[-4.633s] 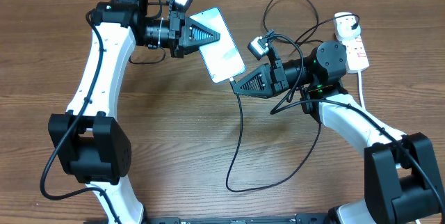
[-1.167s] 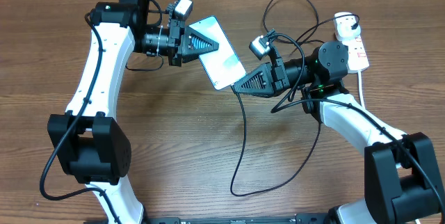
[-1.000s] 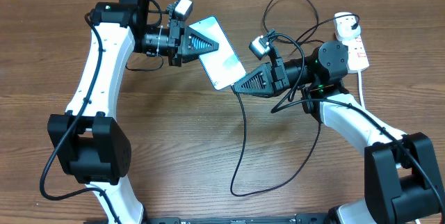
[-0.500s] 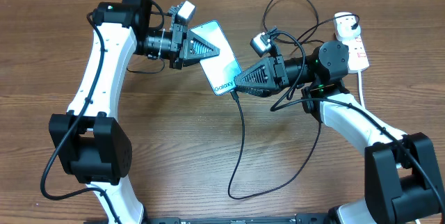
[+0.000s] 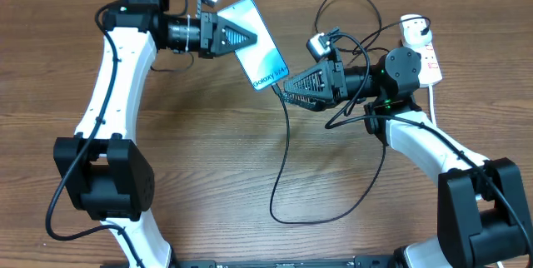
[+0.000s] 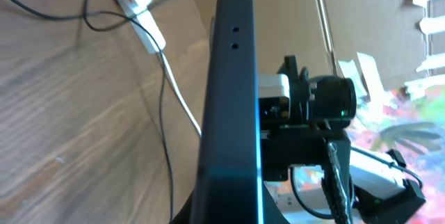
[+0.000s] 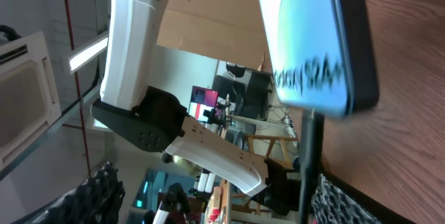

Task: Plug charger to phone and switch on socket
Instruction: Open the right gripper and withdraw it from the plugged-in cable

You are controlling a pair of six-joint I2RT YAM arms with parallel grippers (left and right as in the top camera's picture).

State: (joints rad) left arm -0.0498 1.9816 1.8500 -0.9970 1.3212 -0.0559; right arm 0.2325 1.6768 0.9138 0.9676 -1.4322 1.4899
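Since the earlier frame the left arm (image 5: pixel 117 76) has held the phone (image 5: pixel 260 46) at about the same height, and the right fingers (image 5: pixel 312 78) have spread wide, off the charger (image 5: pixel 283 160) tip, which meets the phone's lower edge just beyond their tips. One phone, light blue with "Galaxy" lettering and dark edges, sits clamped between the left fingers (image 5: pixel 226 35), tilted above the worktop (image 5: pixel 208 160). One black charger loops below the right fingers, one white socket (image 5: pixel 425 56) lies well behind them, and both arms reach inward, fingers pointing toward each other.
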